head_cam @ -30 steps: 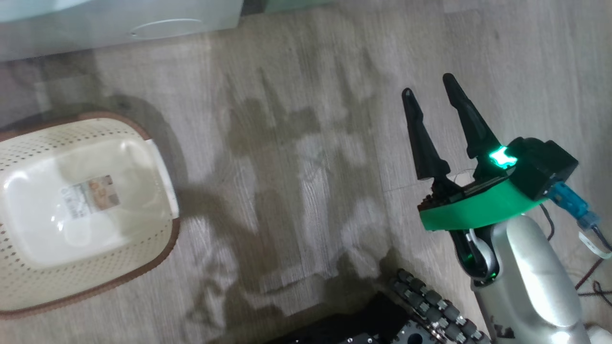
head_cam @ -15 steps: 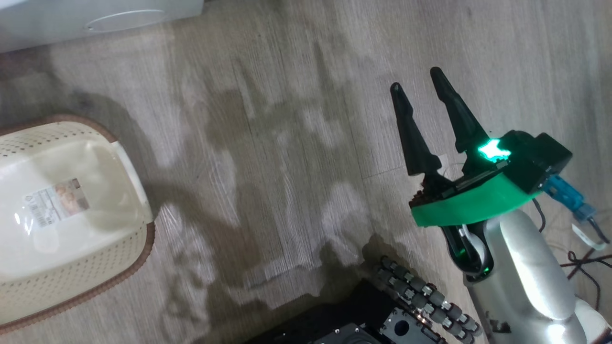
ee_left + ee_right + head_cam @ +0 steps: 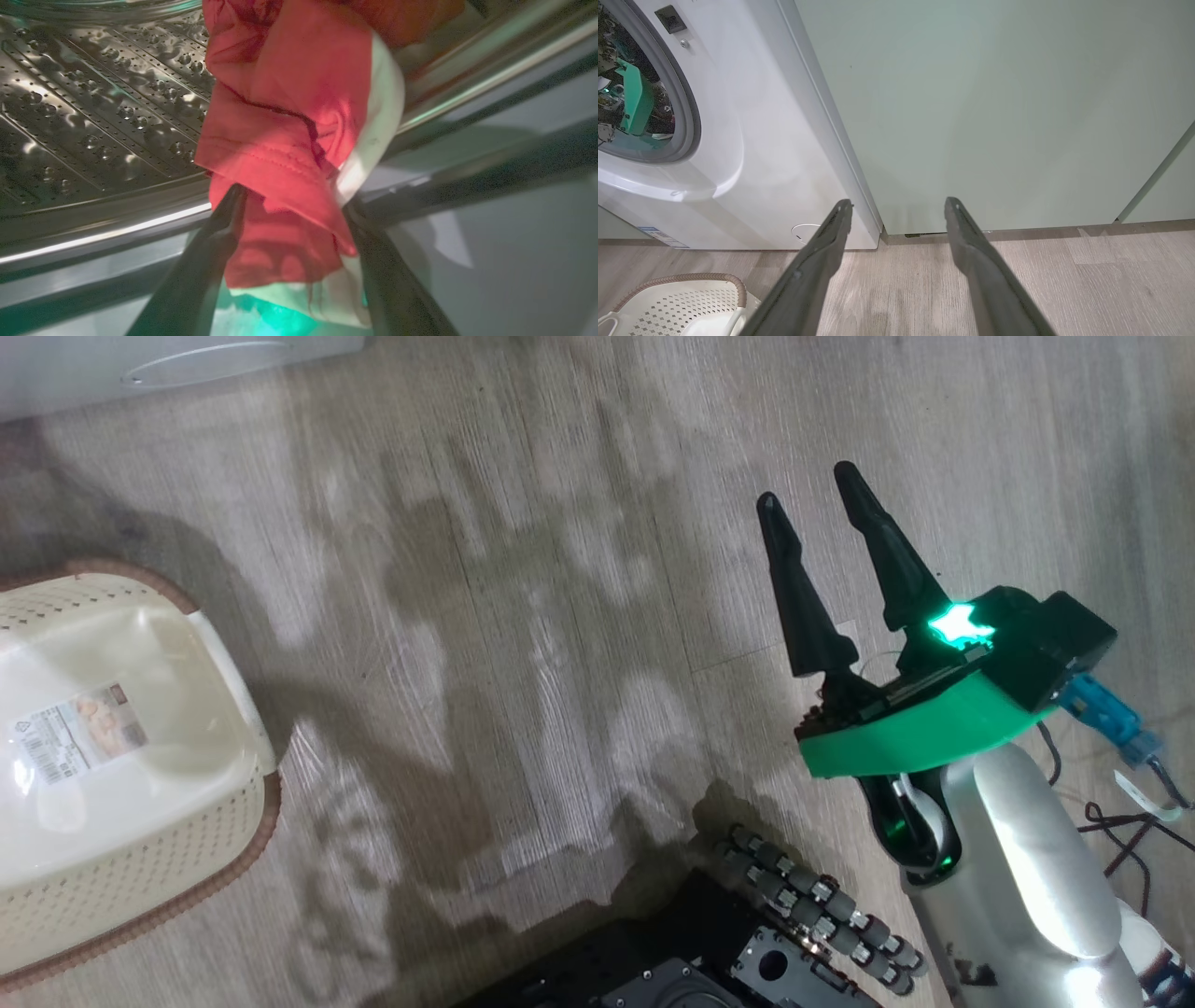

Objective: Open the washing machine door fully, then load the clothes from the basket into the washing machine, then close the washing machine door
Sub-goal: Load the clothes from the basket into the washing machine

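Note:
The clothes (image 3: pixel 289 116), a red and white bundle, hang at the mouth of the perforated steel drum (image 3: pixel 93 116). Their lower end lies between the spread fingers of my left gripper (image 3: pixel 293 199), which is open. The basket (image 3: pixel 266 803) stands on the floor at the left, with only its label inside; its rim also shows in the right wrist view (image 3: pixel 691 277). My right gripper (image 3: pixel 807 485) hovers open over bare floor, its fingers (image 3: pixel 897 202) pointing at the washing machine (image 3: pixel 775 140) and the cabinet. The washing machine door is out of view.
Pale green cabinets (image 3: pixel 994 102) stand right of the washer. The washer's small round flap (image 3: pixel 803 231) sits low near the floor. My wheeled base (image 3: pixel 747 961) is at the bottom of the head view. Dark cables (image 3: pixel 1130 821) lie at the right.
The head camera has swung, so the basket and the washer's foot sit further left in the picture. The right gripper stays open, held the same way.

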Available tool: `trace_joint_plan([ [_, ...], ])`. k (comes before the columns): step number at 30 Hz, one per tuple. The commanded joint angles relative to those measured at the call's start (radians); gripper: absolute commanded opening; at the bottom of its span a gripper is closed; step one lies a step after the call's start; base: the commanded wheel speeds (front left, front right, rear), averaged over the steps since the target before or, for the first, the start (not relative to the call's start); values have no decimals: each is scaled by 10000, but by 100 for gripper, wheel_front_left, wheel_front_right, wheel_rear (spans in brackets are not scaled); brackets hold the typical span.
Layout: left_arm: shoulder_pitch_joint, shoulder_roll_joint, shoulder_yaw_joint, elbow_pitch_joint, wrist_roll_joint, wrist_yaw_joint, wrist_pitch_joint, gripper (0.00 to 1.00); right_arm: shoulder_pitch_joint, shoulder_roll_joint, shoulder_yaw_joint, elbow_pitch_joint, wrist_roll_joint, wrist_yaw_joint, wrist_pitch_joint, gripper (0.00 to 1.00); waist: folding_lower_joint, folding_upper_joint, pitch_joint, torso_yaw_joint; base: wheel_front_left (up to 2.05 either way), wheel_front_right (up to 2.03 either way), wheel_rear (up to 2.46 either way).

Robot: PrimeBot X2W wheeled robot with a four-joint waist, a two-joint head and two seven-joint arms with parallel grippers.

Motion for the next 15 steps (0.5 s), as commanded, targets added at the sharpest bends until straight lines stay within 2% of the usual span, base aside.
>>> trace_joint_plan([
  [1, -319, 443, 127, -122, -89, 41, -126, 100, 29, 22, 168, -298, 114, 0, -92, 100, 0, -1, 32, -13, 0, 0, 0],
  [2, -349, 400, 113, -101, -126, 45, -193, 13, 23, 22, 168, -299, 119, 0, -92, 100, 0, -1, 44, -12, 0, 0, 0],
  [3, -364, 357, 106, -84, -175, 44, -235, 0, 19, 22, 167, -300, 121, 0, -92, 100, 0, -1, 53, -8, 0, 0, 0],
  [7, -562, 331, 63, -92, -187, 228, -759, 0, -7, 22, 209, -295, 145, 0, -92, 100, 0, -1, 123, -22, 0, 0, 0],
  [12, -1014, 238, 240, -127, -361, 754, -1873, 0, -45, 22, 293, -319, 188, 0, -92, 100, 0, -1, 289, -72, 0, 0, 0],
  [15, -1262, 317, 160, -119, -297, 823, -2337, 0, -73, 22, 316, -334, 259, 0, -92, 100, 0, -1, 414, -138, 0, 0, 0],
])
